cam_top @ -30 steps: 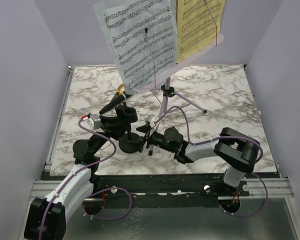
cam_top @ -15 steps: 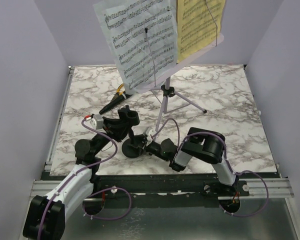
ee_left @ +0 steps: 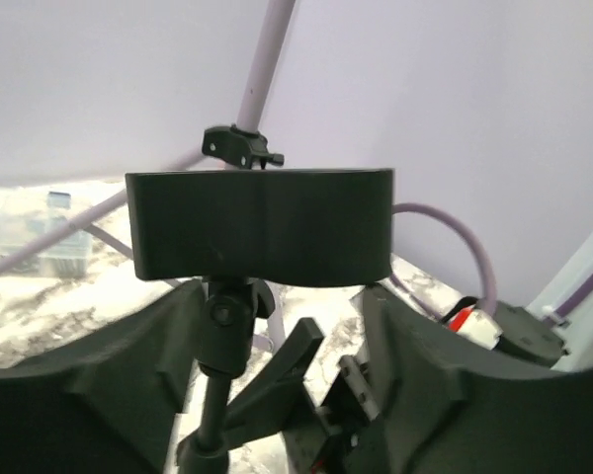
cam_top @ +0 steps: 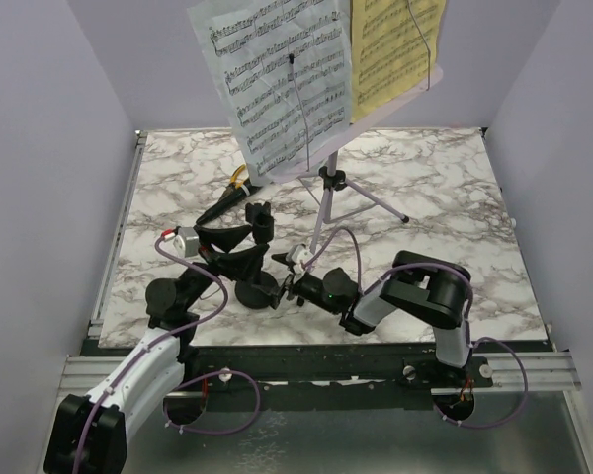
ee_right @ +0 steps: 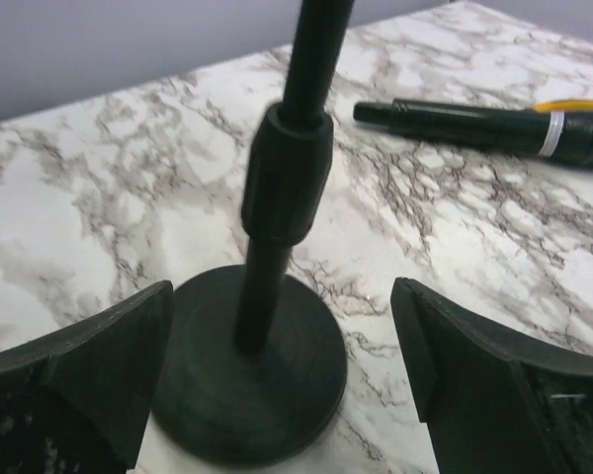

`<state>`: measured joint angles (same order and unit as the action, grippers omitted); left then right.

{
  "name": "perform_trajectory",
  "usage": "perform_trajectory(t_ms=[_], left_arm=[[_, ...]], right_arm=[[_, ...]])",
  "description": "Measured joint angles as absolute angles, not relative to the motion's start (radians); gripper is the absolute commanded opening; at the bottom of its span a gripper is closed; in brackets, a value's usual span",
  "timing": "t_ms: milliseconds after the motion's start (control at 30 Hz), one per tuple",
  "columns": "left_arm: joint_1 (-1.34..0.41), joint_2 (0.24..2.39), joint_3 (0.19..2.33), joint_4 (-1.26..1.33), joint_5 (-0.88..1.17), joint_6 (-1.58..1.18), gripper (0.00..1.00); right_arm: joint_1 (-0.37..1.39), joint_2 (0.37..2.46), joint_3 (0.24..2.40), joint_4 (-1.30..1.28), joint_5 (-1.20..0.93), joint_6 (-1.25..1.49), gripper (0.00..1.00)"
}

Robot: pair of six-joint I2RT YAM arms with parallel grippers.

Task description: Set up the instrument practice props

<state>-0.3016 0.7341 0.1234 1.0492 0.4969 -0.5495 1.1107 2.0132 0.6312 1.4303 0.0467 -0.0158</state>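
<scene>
A marbled surface [cam_top: 455, 197] carries the practice set. At its far side the lilac music stand [cam_top: 326, 197] is upright on its thin tripod, with a white sheet-music page [cam_top: 277, 79] on the left of its desk and a yellow page [cam_top: 390, 49] on the right.

Both arms reach in toward the middle of the near half. The left gripper [ee_left: 282, 296] hovers at the top of the short black mic stand [ee_right: 277, 188]. Its fingers are spread wide, and the stand's curved black clip [ee_left: 260, 225] sits between and just beyond them, untouched. The right gripper [ee_right: 282, 296] is low at the surface with its fingers likewise released. One finger is on each side of the stand's round base [ee_right: 247, 395], and both are clear of it.

The mic stand is upright on the surface in front of the music stand's tripod, between the two grippers.

The black microphone [ee_right: 484, 123] lies flat on the marble beyond the mic stand. In the overhead view it is under the lower edge of the white page.

The yellow handle of a pair of pliers [ee_right: 571, 104] shows just beside the microphone's far end; whether the two touch cannot be told.
</scene>
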Motion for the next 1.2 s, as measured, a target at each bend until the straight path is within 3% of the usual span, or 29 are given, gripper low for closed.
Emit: perform_trajectory(t_ms=[67,133,300,467,533,867,1200], left_arm=[[-0.309,0.691,0.123,1.028,0.477,-0.567,0.95],[-0.31,0.625,0.123,0.997,0.458,-0.595,0.99],[-0.31,0.408,0.129,0.837,0.432,-0.679,0.99],[-0.312,0.068,0.178,0.48,0.348,-0.763,0.99],[-0.313,0.04,0.267,0.297,0.309,-0.778,0.99],[-0.315,0.278,0.773,-0.414,0.035,-0.812,0.99],[-0.314,0.823,1.158,-0.714,-0.191,-0.711,0.99]], right_arm=[[1.108,1.952,0.611,1.41,0.042,-0.007,1.0],[1.107,1.899,0.589,1.393,0.039,0.006,1.0],[1.107,1.785,0.513,1.334,0.037,0.039,1.0],[1.107,1.711,0.487,1.265,0.014,0.065,1.0],[1.107,1.687,0.487,1.229,-0.004,0.083,1.0],[1.112,1.378,0.462,0.882,-0.047,0.192,1.0],[1.112,0.885,0.383,0.426,-0.01,0.275,0.99]])
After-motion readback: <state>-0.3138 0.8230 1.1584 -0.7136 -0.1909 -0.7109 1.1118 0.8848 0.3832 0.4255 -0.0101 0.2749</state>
